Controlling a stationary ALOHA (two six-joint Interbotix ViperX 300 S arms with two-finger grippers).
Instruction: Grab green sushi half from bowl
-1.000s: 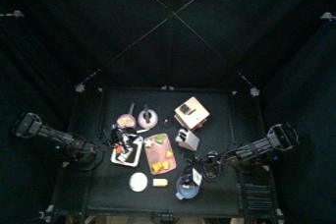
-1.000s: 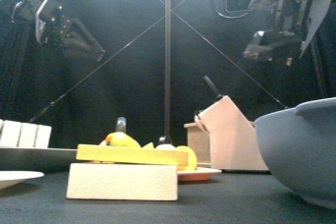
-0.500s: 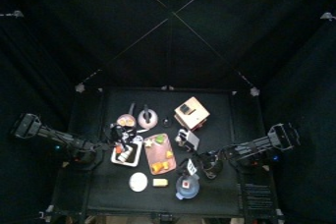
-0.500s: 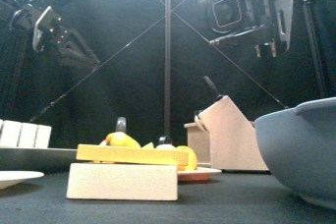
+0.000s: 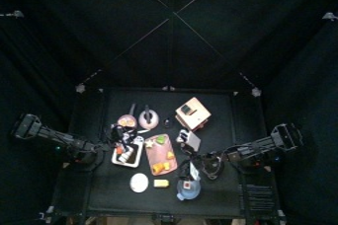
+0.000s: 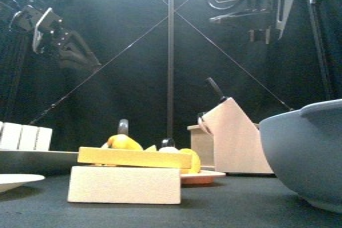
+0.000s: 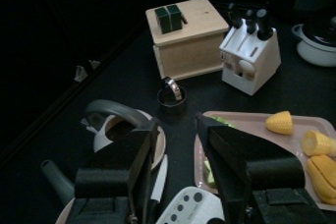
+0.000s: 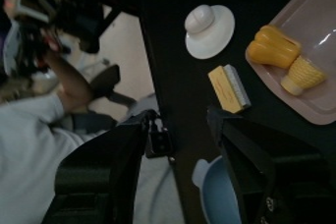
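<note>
right gripper (image 8: 184, 154): jaws spread wide, nothing between them; hangs high over the table's front right, above the bowl
left gripper (image 7: 178, 174): jaws apart with a plain gap, holding nothing; parked at the left side over the white tray (image 7: 184, 208)
bowl (image 6: 310, 152): light-blue, front right corner of the table (image 5: 224, 106); large and near in the front view, its rim just showing under the right wrist (image 8: 221, 191)
green sushi half: top view shows a small piece in the bowl, presumably this one
nearby: white disc (image 8: 210, 27) and yellow sponge block (image 8: 227, 87) just beside the bowl; pink tray (image 8: 315, 66) with yellow food further on; knife block (image 7: 250, 56) and wooden box (image 7: 191, 39) toward the back
person: outside the pen, visible past the table edge in the right wrist view
step in hand: right arm rising away from the bowl, judged early, no reach in yet
how to do it well: centre the jaws over the bowl's mouth first, drop straight in keeping them wide so they clear the rim, straddle the piece, close gently, since sushi is soft and likely squashes
risk: clipping the rim could tip or slide the bowl toward the table edge
</note>
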